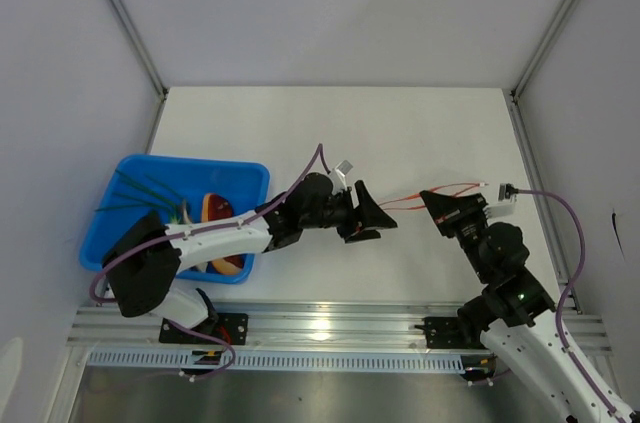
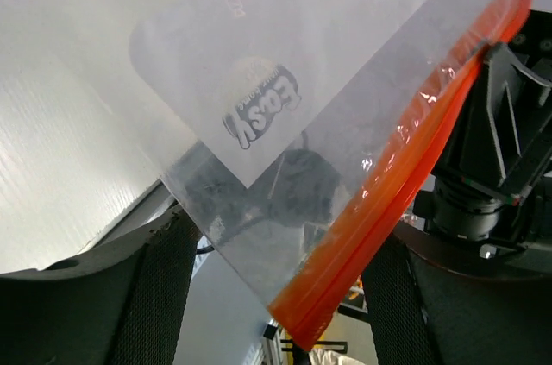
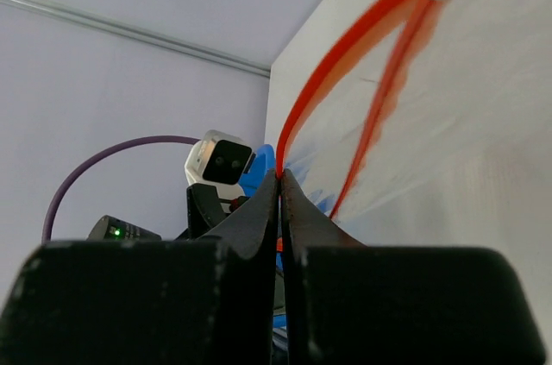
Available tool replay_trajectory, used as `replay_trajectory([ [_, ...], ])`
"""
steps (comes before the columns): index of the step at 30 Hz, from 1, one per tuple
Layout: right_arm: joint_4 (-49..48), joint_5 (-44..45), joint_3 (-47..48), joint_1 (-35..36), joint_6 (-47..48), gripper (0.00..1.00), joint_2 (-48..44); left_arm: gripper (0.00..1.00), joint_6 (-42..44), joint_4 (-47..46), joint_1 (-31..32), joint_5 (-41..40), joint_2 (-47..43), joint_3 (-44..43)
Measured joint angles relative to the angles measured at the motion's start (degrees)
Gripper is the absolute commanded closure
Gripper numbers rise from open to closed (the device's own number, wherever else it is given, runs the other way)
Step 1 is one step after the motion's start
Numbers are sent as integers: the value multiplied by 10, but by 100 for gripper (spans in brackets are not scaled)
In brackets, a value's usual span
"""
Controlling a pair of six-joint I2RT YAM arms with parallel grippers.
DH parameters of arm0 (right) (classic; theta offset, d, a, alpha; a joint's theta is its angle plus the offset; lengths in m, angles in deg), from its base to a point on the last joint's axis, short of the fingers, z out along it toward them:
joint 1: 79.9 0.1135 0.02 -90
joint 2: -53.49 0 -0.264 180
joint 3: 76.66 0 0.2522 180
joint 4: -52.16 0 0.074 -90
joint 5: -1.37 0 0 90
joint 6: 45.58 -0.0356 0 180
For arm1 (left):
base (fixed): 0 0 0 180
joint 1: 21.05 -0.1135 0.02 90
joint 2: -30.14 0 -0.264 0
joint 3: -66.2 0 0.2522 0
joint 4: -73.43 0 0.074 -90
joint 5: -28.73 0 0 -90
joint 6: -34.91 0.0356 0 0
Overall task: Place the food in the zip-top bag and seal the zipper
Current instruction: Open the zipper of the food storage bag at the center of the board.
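Zip-top bag (image 1: 412, 200) hangs in the air over the middle of the white table (image 1: 400, 133), stretched between the two claws with its red-orange zipper (image 1: 405, 201) running roughly left to right in the overhead view. The right claw (image 1: 432, 201) has its fingers pressed flat together on the zipper strip (image 3: 345, 63). In the right wrist view the two black fingers meet with the strip pinched at their tips (image 3: 280, 177), and beyond them the strip splits into two red lines, so the mouth stands parted there. The left claw (image 1: 382, 223) sits at the other end of the bag with its fingers spread. In the left wrist view the clear bag (image 2: 293, 123), printed with a dark logo, comes down cornerwise between the two fingers (image 2: 164, 296), and the zipper (image 2: 414, 175) runs slantwise down toward the right one, with a gap showing on either side, so nothing is clamped there. None of the food is in the bag: the dark-red meat slab (image 1: 215, 208) with its orange rim and the thin green stalks (image 1: 140, 188) lie in the blue tray (image 1: 150, 165) at the left side of the table, well apart from the bag — the left arm reaches across the tray's near right corner and hides part of what lies in it.
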Motion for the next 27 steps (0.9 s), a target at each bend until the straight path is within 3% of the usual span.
replay_trajectory([
  [9,9,9,-32,12,12,100,-33,34,-30,-85,4,28,-14,39],
  [14,12,18,-44,20,10,100,-35,27,-36,-94,22,27,-14,44],
  [27,18,48,-45,62,26,100,-68,26,-71,-99,10,20,-13,50],
])
